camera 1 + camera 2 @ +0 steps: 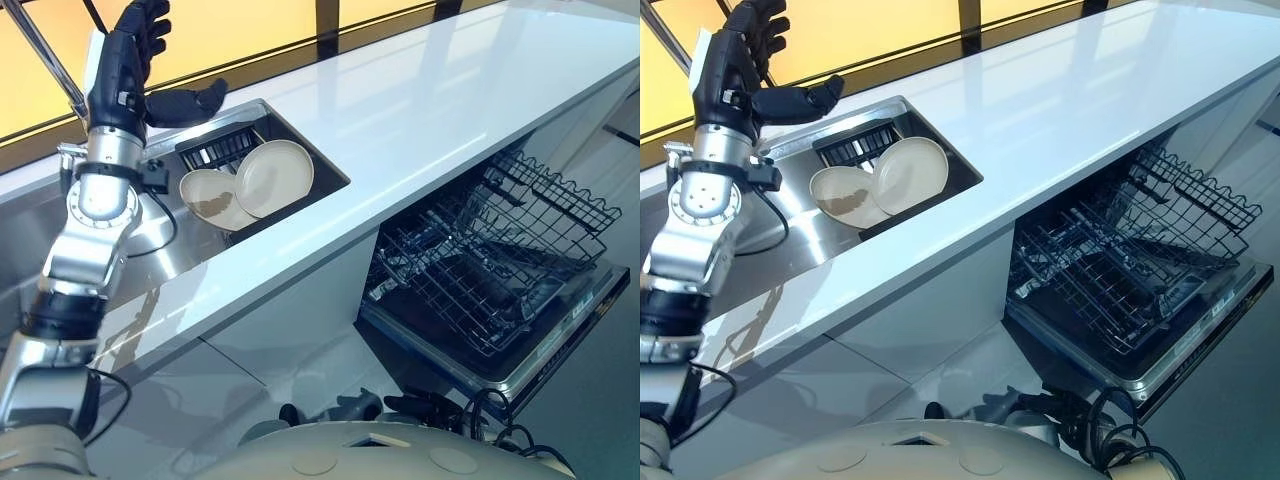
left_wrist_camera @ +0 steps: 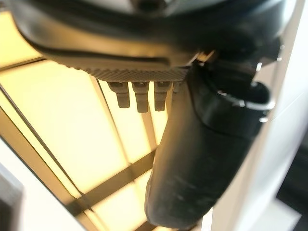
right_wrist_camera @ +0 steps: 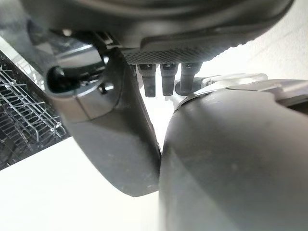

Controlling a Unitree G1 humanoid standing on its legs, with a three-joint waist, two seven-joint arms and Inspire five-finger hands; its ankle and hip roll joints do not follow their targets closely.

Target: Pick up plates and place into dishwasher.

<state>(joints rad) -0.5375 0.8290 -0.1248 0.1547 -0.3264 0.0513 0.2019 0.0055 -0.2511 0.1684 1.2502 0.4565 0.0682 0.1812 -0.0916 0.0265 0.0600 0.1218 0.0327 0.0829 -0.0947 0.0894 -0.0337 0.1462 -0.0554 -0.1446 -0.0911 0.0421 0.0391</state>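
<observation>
I'm holding my left hand [image 1: 127, 62] loosely apart, empty, above the plates [image 1: 272, 177] (both leaning in the sink [image 1: 322, 170]); I judge a shallow grab is risking a slip.

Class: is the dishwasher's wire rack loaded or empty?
Empty: the pulled-out dark wire dishwasher rack holds no dishes; both cream round plates lie in the steel sink.

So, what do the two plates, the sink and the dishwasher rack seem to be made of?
The two plates look like glazed ceramic: cream, smooth, slightly shiny. The sink looks like brushed stainless steel, grey and reflective. The dishwasher rack seems coated metal wire: thin dark grid bars.
</observation>
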